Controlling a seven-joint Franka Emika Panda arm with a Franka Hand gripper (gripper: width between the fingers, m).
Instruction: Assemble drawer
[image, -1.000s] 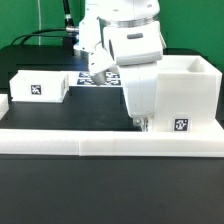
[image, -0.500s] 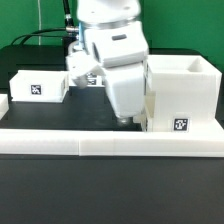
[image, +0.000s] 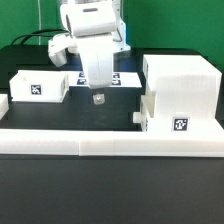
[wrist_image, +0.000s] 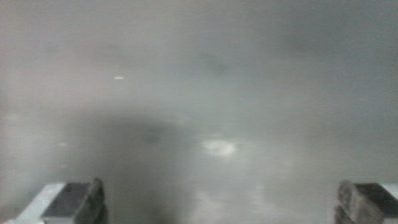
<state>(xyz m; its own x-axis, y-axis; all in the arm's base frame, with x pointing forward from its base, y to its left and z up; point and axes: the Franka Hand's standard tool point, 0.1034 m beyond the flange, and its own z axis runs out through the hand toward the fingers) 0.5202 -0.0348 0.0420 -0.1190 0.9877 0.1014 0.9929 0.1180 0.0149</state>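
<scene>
White boxy shell — tagged front

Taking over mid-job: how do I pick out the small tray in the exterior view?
Find the long white wall across the front. Behind it, at the exterior view's left, sits the small tray, left of the pincer. Unlike the tall shell on the right, it is low and open-topped, with one tag facing the camera.

On the worktop stand one large boxy shell and one open-top tray. One round knob shows at the shell's side. Two square tags face the camera, one tray tag and one shell tag. There is one marker board, one border wall, and one pincer with two fingers.
</scene>
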